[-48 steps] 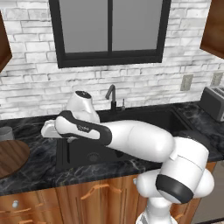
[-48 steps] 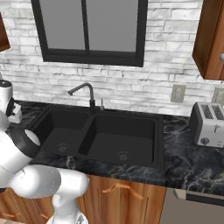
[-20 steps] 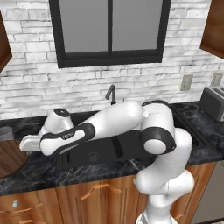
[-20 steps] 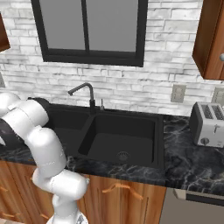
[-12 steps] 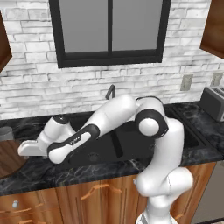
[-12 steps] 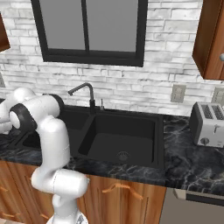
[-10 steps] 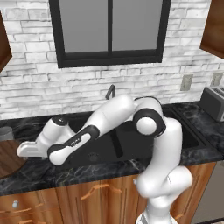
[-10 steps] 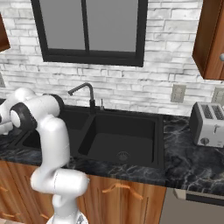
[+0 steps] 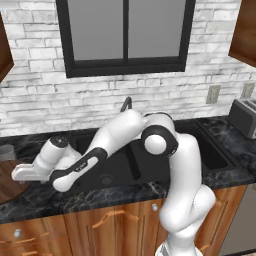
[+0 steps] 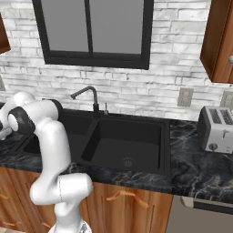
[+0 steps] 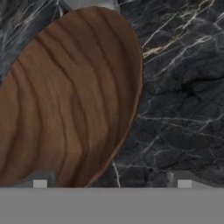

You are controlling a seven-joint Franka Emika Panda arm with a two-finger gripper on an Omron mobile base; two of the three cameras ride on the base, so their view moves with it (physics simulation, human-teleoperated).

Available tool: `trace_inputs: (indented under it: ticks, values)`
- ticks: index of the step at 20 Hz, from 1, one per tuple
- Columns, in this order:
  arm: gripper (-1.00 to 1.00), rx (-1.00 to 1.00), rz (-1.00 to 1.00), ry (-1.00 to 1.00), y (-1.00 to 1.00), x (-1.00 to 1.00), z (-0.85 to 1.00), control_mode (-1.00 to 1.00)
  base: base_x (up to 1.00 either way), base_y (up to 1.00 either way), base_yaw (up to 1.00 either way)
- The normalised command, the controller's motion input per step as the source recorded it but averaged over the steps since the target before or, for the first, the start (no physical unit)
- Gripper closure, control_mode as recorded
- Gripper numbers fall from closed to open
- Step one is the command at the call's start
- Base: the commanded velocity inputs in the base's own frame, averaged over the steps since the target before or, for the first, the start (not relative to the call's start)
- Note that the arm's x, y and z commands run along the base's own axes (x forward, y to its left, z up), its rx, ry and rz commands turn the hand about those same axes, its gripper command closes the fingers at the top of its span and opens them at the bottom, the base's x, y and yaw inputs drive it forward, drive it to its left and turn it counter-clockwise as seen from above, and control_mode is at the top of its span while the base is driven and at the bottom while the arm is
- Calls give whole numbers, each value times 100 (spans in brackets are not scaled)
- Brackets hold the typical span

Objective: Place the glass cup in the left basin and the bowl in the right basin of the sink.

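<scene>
A: Claw [image 11: 112, 181] spread wide, gripping nothing; one fingertip [image 11: 40, 181] over the wooden bowl [image 11: 65, 100], the other over the black marble counter [image 11: 183, 109] beside the rim.

B: And the glass cup?

A: Just past the bowl's far edge, the cup [image 9: 6, 152] stands on the counter; both lie at the claw's end of the arm.

B: The sink?

A: Behind the claw, back along the arm; left basin [image 9: 107, 172] nearest, right basin [image 10: 127, 148] beyond the divider, faucet [image 10: 86, 98] at the back.

The black marble bench [image 10: 200, 173] carries the sink [image 10: 136, 136]. A toaster [image 10: 215, 129] stands at its right end. The wooden bowl [image 11: 61, 100] and glass cup [image 9: 7, 151] rest at its left end.
</scene>
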Motion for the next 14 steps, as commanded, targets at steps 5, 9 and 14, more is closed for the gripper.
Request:
trace_inputs:
  ticks: [5, 9, 14]
  values:
    - [-100, 0, 0, 0, 17, 18, -15, -100, 0, 0, 0]
    - [100, 1, 0, 0, 15, 13, -19, -100, 0, 0, 0]
    - [100, 0, 0, 0, 13, 15, -16, -100, 0, 0, 0]
